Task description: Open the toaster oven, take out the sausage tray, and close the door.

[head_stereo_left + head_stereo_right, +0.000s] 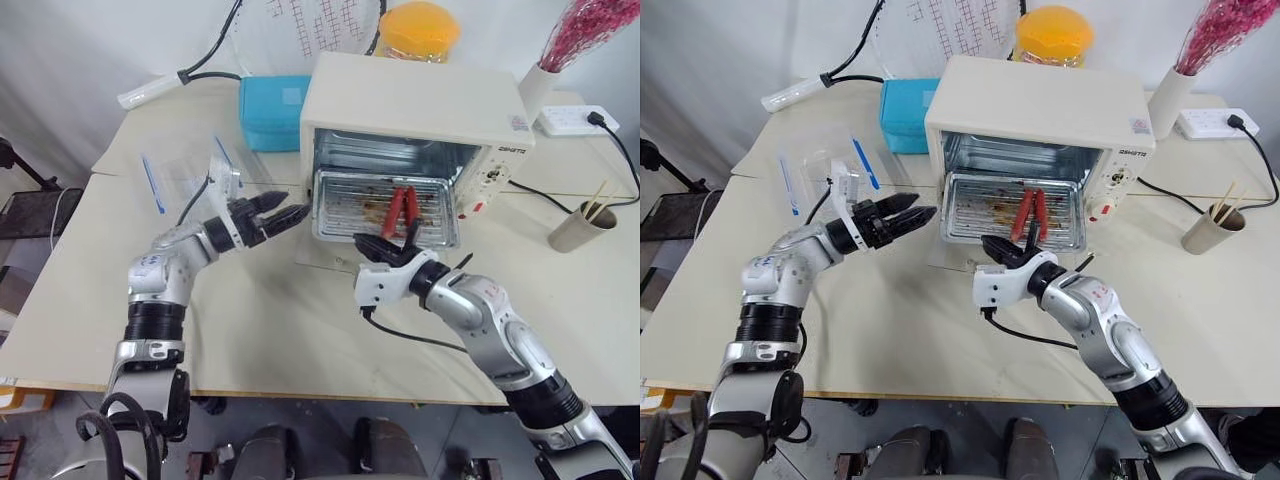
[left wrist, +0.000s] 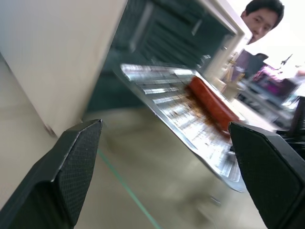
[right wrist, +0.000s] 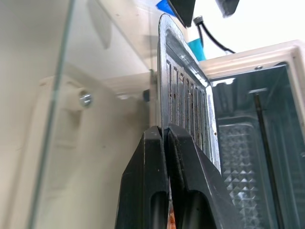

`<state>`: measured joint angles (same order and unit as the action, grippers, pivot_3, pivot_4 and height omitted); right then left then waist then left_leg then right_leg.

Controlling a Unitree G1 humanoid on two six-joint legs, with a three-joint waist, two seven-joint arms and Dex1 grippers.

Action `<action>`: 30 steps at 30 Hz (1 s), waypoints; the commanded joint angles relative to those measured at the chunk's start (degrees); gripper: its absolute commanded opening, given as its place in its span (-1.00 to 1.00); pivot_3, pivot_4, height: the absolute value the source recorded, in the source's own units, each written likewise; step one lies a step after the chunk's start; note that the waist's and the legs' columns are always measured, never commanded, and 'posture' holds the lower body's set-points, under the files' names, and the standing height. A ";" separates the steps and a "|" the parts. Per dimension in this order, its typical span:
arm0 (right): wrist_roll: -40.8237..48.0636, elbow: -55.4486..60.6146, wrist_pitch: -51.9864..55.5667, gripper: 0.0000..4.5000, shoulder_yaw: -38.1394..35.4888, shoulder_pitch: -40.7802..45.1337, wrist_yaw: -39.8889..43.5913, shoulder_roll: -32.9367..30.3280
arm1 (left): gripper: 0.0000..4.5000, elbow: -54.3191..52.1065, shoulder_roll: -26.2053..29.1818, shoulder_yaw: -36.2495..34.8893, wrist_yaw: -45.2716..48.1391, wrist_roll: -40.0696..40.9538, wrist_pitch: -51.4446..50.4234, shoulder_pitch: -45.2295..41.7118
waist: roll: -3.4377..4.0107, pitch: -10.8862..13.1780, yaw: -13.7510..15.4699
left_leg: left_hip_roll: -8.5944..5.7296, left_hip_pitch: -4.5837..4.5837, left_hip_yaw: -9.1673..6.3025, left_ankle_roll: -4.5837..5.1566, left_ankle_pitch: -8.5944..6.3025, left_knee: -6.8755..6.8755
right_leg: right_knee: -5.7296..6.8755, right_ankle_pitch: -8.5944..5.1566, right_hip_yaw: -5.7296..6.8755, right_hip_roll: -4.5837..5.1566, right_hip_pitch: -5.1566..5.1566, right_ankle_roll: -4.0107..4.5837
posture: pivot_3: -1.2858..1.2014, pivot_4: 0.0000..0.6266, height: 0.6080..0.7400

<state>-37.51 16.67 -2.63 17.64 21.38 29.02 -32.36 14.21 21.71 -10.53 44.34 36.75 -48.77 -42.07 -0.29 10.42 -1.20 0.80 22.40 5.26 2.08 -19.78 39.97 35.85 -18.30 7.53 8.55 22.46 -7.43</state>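
Note:
The cream toaster oven (image 1: 415,100) stands at the back of the table with its door (image 1: 318,255) dropped open and lying flat in front. The silvery sausage tray (image 1: 345,212) sticks halfway out of the cavity, tilted, with two red sausages (image 1: 402,208) on its ribbed base. My right gripper (image 1: 385,245) is shut on the tray's front rim (image 3: 164,131), its fingers (image 3: 152,181) pinched together over the metal edge. My left gripper (image 1: 285,208) is open just off the tray's left corner, touching nothing; its fingers (image 2: 71,162) frame the tray (image 2: 167,90).
A blue box (image 1: 272,110) and a clear container with blue clips (image 1: 190,170) lie left of the oven. At right are a power strip (image 1: 575,120), a cup of chopsticks (image 1: 582,228) and a white vase (image 1: 540,85). A person (image 2: 262,19) stands beyond the table.

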 commanded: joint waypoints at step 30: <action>11.08 0.47 -12.27 -1.00 -0.96 2.25 8.42 -1.54 | -0.98 5.55 -10.35 -29.88 -35.52 25.84 -43.73 -5.32 | -0.04 0.02 1.02 | -0.03 -0.16 0.03 -0.04 0.02 0.01 | 0.03 0.00 -0.09 0.01 -0.10 0.00 | 0.03 -0.52 1.00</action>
<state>-28.43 16.56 -14.90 18.33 23.25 37.21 -33.55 19.30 10.91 -39.36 9.51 58.15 -92.01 -46.93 -0.33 10.43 -0.18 0.77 22.24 5.28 2.03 -19.76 39.98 35.87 -18.30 7.45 8.55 22.36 -7.43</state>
